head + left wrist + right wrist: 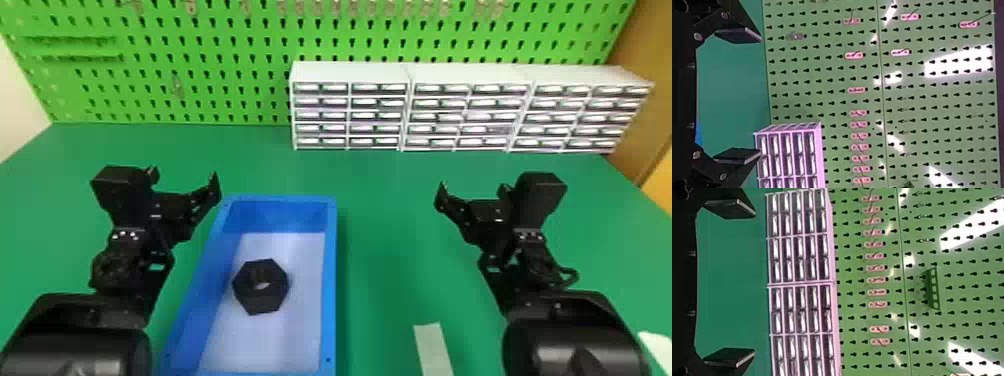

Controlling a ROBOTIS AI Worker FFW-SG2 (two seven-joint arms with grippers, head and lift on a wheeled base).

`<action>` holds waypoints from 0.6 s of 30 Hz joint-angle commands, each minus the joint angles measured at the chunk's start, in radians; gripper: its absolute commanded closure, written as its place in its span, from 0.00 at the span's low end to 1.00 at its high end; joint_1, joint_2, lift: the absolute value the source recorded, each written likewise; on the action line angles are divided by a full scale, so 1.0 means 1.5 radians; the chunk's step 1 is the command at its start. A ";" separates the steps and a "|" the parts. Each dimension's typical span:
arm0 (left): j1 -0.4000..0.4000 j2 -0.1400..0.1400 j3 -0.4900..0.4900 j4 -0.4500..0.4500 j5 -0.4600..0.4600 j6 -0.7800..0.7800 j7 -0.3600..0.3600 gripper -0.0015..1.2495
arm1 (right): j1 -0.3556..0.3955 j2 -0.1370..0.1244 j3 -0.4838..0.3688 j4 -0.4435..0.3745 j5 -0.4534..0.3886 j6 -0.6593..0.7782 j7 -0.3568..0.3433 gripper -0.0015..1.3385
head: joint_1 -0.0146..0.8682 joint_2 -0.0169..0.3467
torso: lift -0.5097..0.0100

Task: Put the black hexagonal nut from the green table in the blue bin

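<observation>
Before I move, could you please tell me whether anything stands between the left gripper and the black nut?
The left wall of the blue bin would likely block the left gripper coming in low; nothing visible covers the nut inside the bin.

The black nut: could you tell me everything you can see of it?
The black hexagonal nut is a chunky, six-sided piece with a hole through its middle, where a small pale patch shows. Its surface looks dark and dull; whether it is plastic or metal, I cannot tell. It appears to lie flat on the pale floor of the blue bin, nearer the left wall than the right. Nothing else seems to touch it.
</observation>
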 commanded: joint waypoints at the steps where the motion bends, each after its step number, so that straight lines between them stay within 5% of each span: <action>1: 0.000 0.000 -0.001 0.001 -0.001 0.000 0.000 0.20 | 0.001 -0.001 0.000 0.000 -0.001 -0.001 0.000 0.05 | 0.79 0.19 | 0.79; 18: -0.002 0.000 -0.003 0.003 -0.002 0.000 0.000 0.20 | 0.001 -0.002 0.004 0.001 -0.006 0.000 0.000 0.05 | 0.79 0.19 | 0.79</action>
